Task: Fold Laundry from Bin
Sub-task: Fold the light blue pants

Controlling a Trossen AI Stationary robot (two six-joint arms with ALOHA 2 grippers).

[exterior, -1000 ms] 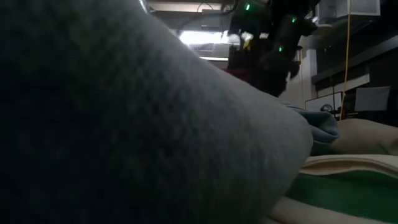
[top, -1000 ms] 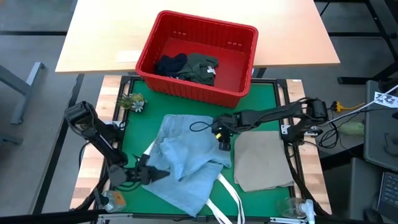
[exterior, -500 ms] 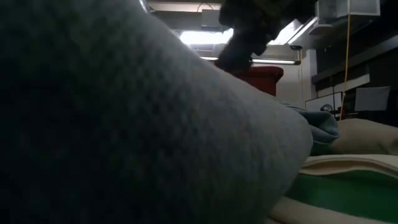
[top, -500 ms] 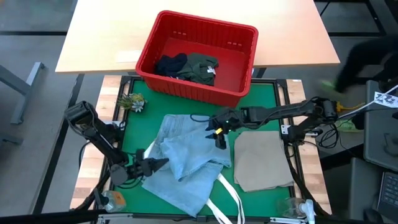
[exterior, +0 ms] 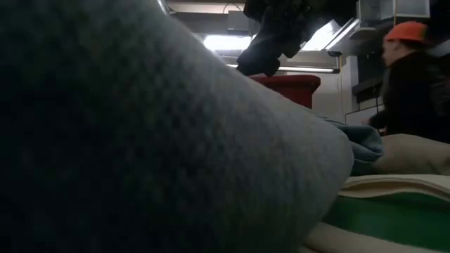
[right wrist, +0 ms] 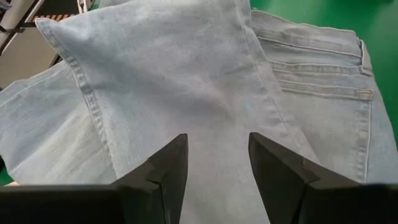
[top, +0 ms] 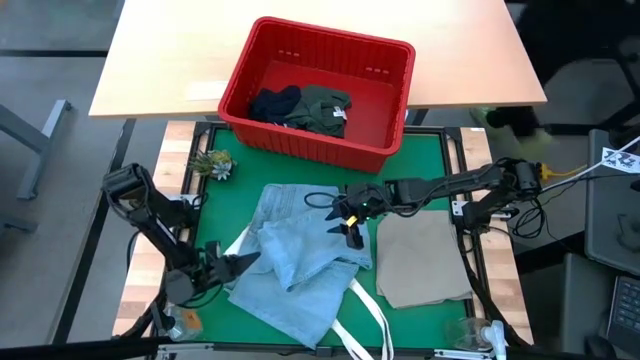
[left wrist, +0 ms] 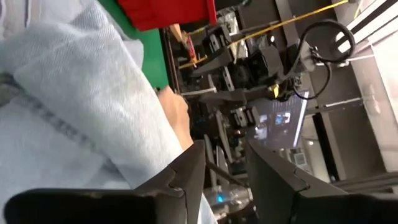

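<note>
Fingers of the right gripper (top: 352, 229) hang open and empty over the jeans (top: 290, 255) lying rumpled mid-counter, the left gripper (top: 243, 266) parted at their left edge; soft, weighty denim seems best pinched at waistband or hem.

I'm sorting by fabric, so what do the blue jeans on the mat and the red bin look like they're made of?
The jeans look like light-washed cotton denim: matte, with stitched seams and a sewn pocket. The bin looks like moulded rigid plastic, smooth with a slight sheen and small slots near its rim.
</note>
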